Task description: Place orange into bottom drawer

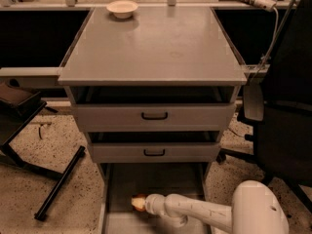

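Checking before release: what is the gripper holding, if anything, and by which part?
Likely the orange, which sits right at the tip of the gripper, low inside the bottom drawer. Which part of it is gripped cannot be told.

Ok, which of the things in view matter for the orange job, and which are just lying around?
Belongs to the job: orange; bottom drawer, pulled out; gripper, low over that drawer, at the orange.

Just lying about: white bowl on the cabinet top; two upper drawers; black chair; black bar on the floor.
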{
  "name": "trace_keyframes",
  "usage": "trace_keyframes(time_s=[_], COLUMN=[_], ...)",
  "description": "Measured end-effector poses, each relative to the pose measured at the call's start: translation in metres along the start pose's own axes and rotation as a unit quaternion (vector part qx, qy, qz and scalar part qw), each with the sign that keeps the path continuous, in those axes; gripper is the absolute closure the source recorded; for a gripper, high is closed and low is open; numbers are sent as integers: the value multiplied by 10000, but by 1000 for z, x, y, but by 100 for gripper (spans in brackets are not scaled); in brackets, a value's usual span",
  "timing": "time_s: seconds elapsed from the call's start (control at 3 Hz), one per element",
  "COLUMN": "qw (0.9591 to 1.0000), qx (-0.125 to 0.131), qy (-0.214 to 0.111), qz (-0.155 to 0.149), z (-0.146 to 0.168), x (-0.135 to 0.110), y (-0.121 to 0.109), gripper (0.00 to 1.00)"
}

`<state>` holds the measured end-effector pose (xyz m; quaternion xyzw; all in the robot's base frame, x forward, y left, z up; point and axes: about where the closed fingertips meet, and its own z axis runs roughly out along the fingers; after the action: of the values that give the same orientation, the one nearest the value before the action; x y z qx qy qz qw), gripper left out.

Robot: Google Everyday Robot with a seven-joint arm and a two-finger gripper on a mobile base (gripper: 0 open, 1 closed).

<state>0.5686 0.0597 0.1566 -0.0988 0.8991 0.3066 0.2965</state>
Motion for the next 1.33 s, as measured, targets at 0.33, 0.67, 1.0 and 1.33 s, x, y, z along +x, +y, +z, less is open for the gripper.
trace_keyframes(time_s=[0.33, 0.67, 1.0, 1.33], qw=[10000, 10000, 10000, 10000], qx=[0, 0, -1, -1], qy=[0, 0, 0, 1], qz=[0, 0, 0, 0], z=[0, 0, 0, 0], x=[0, 0, 0, 0], y=[0, 0, 0, 0], gripper=[58, 35, 12, 0])
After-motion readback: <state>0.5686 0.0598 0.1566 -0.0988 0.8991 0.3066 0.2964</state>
